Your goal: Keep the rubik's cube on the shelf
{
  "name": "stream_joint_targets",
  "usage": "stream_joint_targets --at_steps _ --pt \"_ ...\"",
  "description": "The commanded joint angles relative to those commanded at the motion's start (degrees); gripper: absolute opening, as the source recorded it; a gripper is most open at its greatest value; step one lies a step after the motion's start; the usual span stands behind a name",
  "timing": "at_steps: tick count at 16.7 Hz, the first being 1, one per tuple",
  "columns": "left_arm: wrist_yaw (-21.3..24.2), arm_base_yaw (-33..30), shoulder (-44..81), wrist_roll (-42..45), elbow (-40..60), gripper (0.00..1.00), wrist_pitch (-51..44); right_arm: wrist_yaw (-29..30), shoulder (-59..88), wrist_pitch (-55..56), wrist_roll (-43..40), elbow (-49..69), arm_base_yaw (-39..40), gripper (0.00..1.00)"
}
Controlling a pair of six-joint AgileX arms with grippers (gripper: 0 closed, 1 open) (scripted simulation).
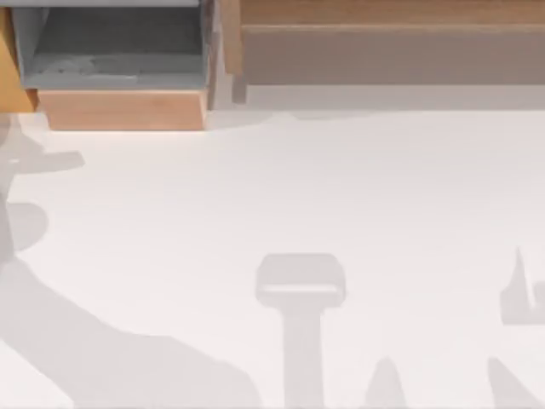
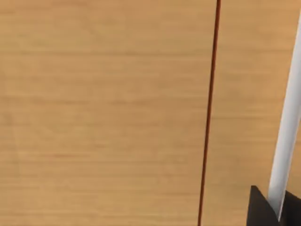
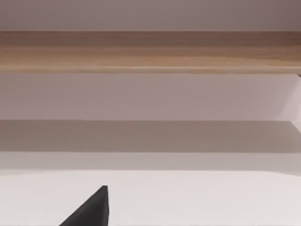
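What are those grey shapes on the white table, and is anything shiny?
In the top view they are soft shadows on the table, one hammer-shaped near the lower middle, a broad one at lower left; the shelf shades a strip below its front. The right wrist view shows a shadow band under the shelf. No glare anywhere.

On my left wrist camera, the left hand point(image 2: 275, 207) presents a black, angular finger base with a sharp upper corner, at the cabinet door's long, round pale grey-white handle. On my right wrist camera, the right hand point(image 3: 91, 209) presents one matte black wedge-shaped fingertip, plain, with no screws, cables or markings visible.
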Motion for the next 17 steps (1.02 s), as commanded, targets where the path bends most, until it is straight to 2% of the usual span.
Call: stream_joint_targets --at_steps 3,10,17 --pt "0.5 0.7 -1.2 0.1 -2.3 0.0 1.2 0.0 0.0 0.0 0.0 0.0 0.0 1.0" --pt "3.8 3.9 -7.0 0.1 -15.4 0.0 8.1 0.0 0.0 0.0 0.0 0.0 0.0 1.0" --pt "5.0 5.3 -8.3 0.2 -18.0 0.0 10.0 0.0 0.0 0.0 0.0 0.0 0.0 1.0"
